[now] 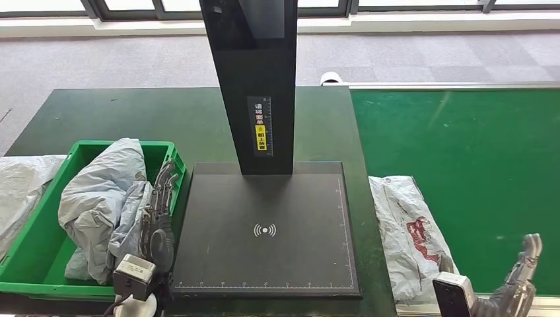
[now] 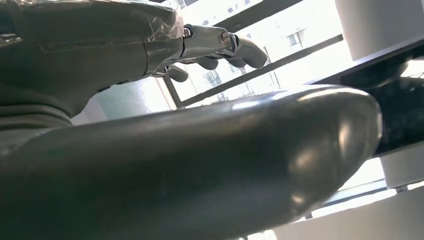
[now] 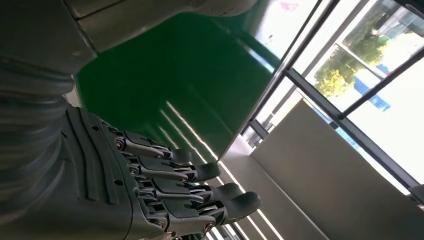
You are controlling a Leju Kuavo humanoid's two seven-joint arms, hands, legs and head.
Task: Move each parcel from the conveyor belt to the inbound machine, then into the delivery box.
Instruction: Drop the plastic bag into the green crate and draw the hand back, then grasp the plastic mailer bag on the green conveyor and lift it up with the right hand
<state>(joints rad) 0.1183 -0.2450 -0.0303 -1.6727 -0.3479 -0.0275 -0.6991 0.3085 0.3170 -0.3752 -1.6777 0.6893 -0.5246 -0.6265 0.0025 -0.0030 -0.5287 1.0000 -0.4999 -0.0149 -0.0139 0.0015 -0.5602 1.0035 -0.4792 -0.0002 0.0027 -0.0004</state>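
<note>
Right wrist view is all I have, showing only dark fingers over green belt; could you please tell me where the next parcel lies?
Observer: A white plastic parcel bag with red print lies at the green conveyor belt's left edge, beside the black scanner platform.
Operator: Is my right hand touching it?
Observer: No; the right hand is raised apart from it, holding nothing, on the side away from the platform.
Operator: And the platform itself?
Observer: Nothing lies on it.

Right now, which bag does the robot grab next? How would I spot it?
Find the black scanner plate in the middle, then look toward the green conveyor belt. The white parcel lies at its near edge. It alone has red print; the bluish bags sit in the green box.
</note>
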